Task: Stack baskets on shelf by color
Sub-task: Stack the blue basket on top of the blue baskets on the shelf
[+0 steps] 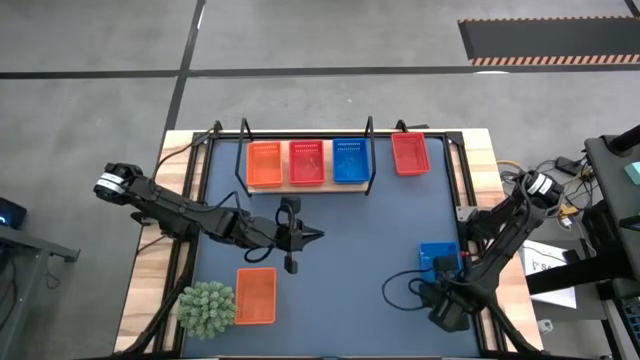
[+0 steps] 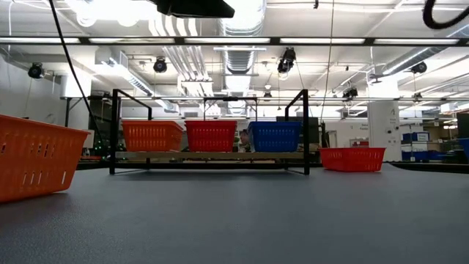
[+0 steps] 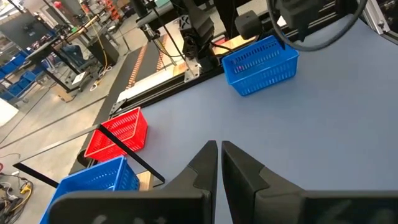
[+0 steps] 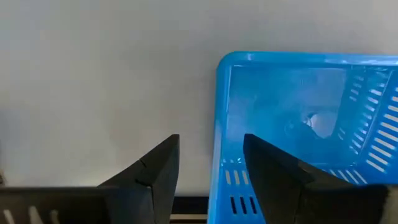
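Note:
The shelf (image 1: 310, 185) at the table's far middle carries an orange basket (image 1: 264, 164), a red basket (image 1: 306, 162) and a blue basket (image 1: 350, 160) side by side. Another red basket (image 1: 410, 153) rests on the mat right of the shelf. An orange basket (image 1: 255, 295) sits near left. A loose blue basket (image 4: 292, 118) stands on the mat at the right. My right gripper (image 4: 211, 140) points down over its corner, open, one finger above the inside and one outside the wall (image 4: 219, 124), apart from it. My left gripper (image 1: 312, 237) is shut over the table's middle, touching nothing.
A green spiky plant ball (image 1: 207, 307) sits at the near left corner beside the orange basket. The dark-blue mat (image 1: 360, 230) lies bare between the shelf and the near baskets. Cables and equipment lie beyond the table's right edge (image 1: 560, 200).

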Controlling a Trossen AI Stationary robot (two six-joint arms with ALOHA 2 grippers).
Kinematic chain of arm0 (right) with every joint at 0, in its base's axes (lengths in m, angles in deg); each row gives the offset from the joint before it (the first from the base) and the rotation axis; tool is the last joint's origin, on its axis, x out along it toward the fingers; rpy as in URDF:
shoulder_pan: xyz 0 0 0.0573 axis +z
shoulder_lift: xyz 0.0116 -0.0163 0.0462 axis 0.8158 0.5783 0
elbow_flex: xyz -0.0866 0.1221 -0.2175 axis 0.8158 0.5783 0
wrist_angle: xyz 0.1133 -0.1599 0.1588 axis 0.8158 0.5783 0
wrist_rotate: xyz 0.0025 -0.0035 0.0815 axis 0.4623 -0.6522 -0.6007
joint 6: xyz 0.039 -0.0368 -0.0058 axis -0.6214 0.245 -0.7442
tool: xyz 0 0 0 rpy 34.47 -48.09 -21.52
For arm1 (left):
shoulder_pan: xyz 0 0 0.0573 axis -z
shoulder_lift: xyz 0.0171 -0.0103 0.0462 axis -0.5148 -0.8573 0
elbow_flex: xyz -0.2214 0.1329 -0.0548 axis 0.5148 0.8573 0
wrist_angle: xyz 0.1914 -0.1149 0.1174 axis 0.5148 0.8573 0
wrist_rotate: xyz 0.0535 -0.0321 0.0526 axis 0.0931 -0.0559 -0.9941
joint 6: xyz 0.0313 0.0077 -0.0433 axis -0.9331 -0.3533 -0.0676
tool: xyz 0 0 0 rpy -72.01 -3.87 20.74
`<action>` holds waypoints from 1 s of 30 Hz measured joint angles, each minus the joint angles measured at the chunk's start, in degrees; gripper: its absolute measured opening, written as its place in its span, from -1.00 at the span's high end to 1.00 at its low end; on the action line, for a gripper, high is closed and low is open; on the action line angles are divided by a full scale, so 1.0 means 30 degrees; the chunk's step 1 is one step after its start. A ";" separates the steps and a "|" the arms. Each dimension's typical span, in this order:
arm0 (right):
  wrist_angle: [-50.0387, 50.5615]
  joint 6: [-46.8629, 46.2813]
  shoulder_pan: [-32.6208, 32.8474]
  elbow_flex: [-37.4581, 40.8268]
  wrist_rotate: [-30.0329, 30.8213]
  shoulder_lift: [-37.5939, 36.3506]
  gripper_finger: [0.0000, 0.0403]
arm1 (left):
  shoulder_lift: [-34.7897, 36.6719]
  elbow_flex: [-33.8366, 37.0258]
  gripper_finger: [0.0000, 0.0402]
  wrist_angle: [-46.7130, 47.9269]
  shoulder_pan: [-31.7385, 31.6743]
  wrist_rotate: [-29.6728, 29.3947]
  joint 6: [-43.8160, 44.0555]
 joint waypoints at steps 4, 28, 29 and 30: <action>-0.0313 0.0007 0.0084 0.0402 0.0007 0.0498 0.22 | 0.0000 0.0007 0.97 0.0000 0.0000 0.0007 0.0000; -0.1116 0.1210 -0.1541 -0.2390 0.1726 0.1364 0.96 | 0.0000 0.0248 0.97 -0.0104 0.0000 0.0007 -0.0007; -0.1092 0.1560 -0.1811 -0.2747 0.2069 0.1364 0.96 | 0.0005 0.0324 0.97 -0.0095 0.0000 0.0007 -0.0045; -0.1070 0.1911 -0.2132 -0.3093 0.2393 0.1364 0.96 | 0.0078 0.0452 0.97 -0.0095 0.0000 0.0007 -0.0051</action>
